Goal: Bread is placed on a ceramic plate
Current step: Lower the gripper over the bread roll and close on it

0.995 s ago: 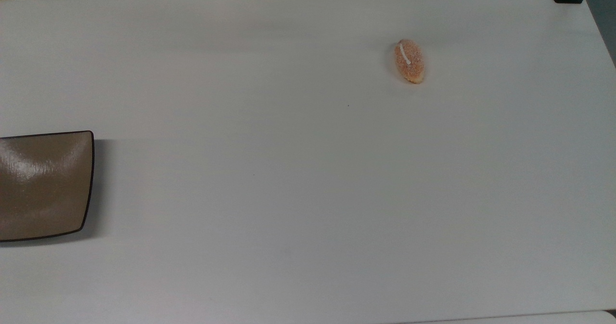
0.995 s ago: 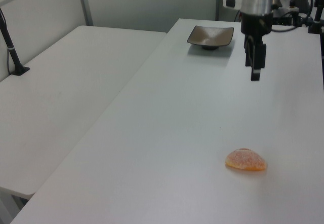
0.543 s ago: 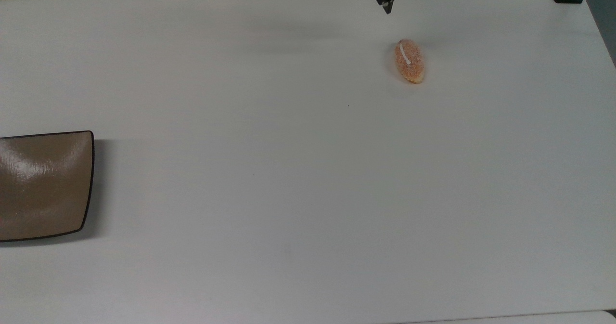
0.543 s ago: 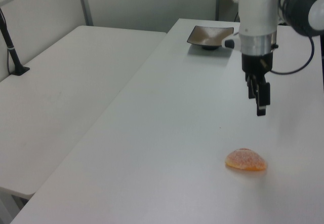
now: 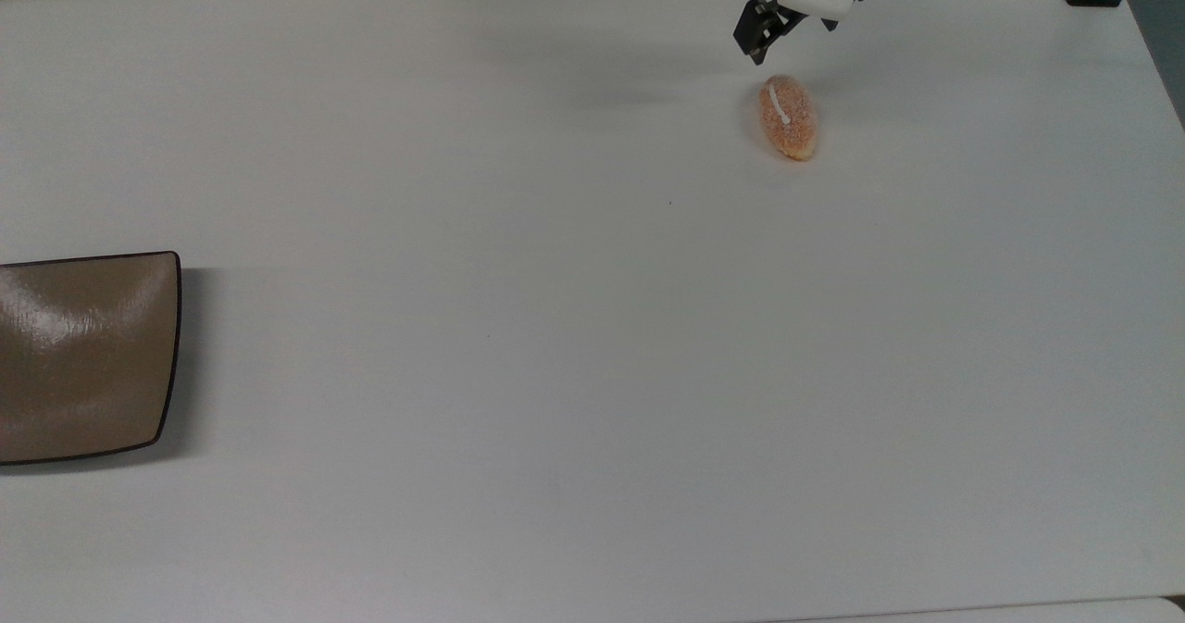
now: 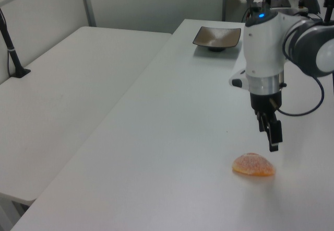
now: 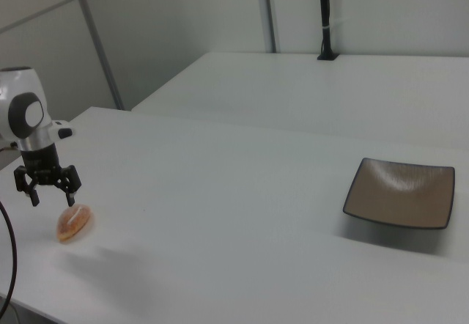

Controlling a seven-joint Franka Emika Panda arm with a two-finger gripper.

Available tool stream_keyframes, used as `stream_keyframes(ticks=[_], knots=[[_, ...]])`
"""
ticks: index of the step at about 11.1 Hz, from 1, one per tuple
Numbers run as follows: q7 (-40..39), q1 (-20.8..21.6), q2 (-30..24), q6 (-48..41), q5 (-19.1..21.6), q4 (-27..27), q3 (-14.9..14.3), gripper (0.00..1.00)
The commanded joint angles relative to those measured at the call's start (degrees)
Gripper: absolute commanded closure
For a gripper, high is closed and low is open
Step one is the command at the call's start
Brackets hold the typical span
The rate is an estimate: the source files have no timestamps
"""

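A: Where's the bread (image 5: 789, 117) right now?

B: Lying on the white counter (image 5: 555, 327), toward one o'clock in the top view, untouched. The gripper (image 7: 50, 185) hangs just above it with its fingers spread and nothing between them.

A: And the plate (image 5: 85, 355)?

B: Well apart, at nine o'clock in the top view, where the frame edge cuts it off (the right view shows it whole and bare).

A: How will the bread handle?

B: Light and probably soft, with a sugary crust that could crumble or dent under a hard squeeze. I'd take hold across the narrow middle, fingers on the long sides, with gentle pressure.

A: Anything hard to make out?

B: From the left view the fingers line up one behind the other, so how squarely they sit over the bread is uncertain. The underside of the bread is hidden too.
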Motion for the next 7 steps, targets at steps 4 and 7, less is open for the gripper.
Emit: stream_keyframes(ticks=[4, 7], knots=[[5.96, 1.57, 4.80, 9.14, -1.46, -2.69, -0.13, 0.00], [6.22, 1.48, 6.74, 10.38, -2.52, -2.52, -0.13, 0.00]])
